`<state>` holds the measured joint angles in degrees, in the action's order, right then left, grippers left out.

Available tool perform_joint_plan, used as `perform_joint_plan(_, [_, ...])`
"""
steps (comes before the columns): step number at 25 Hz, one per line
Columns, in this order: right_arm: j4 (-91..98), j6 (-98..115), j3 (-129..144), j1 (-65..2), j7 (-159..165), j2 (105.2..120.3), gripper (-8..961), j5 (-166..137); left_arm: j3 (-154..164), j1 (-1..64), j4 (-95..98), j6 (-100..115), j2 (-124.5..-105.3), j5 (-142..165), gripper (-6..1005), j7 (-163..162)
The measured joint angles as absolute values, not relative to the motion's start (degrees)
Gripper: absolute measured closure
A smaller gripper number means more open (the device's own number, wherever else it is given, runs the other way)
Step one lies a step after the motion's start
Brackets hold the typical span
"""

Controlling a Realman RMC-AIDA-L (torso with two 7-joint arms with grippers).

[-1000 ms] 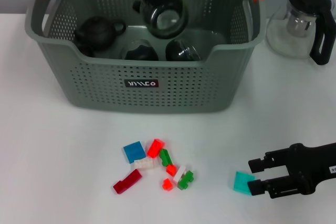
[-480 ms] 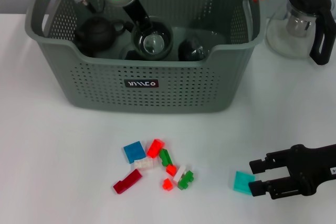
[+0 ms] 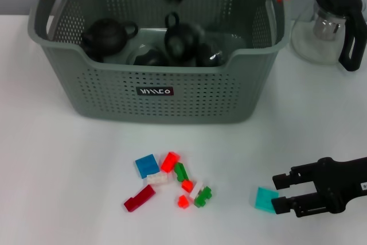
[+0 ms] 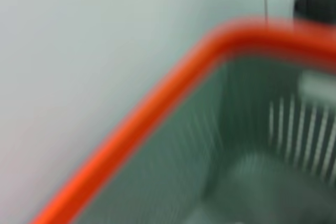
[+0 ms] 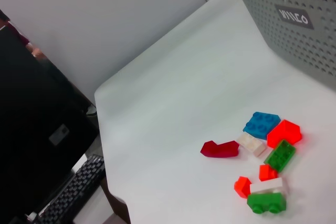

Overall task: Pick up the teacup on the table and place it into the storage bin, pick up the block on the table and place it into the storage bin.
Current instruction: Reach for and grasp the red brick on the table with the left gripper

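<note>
Currently my right gripper (image 3: 279,194) hovers open beside the teal block (image 3: 264,199); closing off-centre risks flicking it away. Left gripper's state: cannot tell.

Storage bin (image 3: 155,87) crowded by dark teaware (image 3: 182,41); table (image 3: 63,170) front open.

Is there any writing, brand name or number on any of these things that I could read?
Small black label on the front wall of the large grey-green perforated plastic storage bin: white lettering, too stylised and small to read with certainty.
White tag on the black right end effector arm: dark marks, cut off at the edge, unreadable.
No other text is visible.
</note>
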<state>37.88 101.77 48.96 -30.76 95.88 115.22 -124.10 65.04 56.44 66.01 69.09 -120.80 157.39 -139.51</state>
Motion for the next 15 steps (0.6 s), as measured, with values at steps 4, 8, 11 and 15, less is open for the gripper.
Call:
perform_joint_plan(4, [37.87, 101.77, 48.96, -30.68, 95.93, 115.22, 267, -124.02, 48.91, 51.34, 70.83, 76.55, -121.66, 134.00, 611, -129.34])
perform_joint_plan(8, [37.88, 101.80, 48.95, -30.68, 96.08, 115.24, 270, -123.86, 40.96, 47.24, 58.00, 87.88, -117.72, 104.66, 489, -119.14])
perform_joint_plan(11, [37.88, 101.80, 48.95, -30.86, 96.08, 115.34, 270, -123.91, 39.08, 44.45, 45.33, 96.42, -115.42, 88.70, 366, -111.65])
perform_joint_plan(15, [37.88, 101.82, 48.95, -31.17, 96.08, 115.39, 269, -124.06, 39.14, 42.19, 37.90, 105.29, -113.16, 81.53, 203, -108.90])
